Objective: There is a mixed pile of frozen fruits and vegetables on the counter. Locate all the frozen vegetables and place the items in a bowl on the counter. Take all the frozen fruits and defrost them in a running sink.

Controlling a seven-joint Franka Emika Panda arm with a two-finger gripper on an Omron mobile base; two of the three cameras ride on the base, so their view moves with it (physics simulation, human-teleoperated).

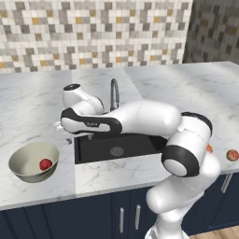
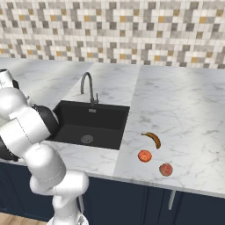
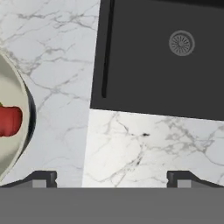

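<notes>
Hand (image 3: 112, 178) wide open, empty, over the tabletop (image 3: 131, 148) between bowl (image 1: 21, 161) and sink (image 1: 116, 147). Bell pepper sits in the bowl; round orange fruit, banana (image 2: 152, 139) and apple (image 2: 165, 169) lie right of the sink. Risk: apple and bell pepper are both reddish, easy mis-sort; round items may roll when pinched
</notes>
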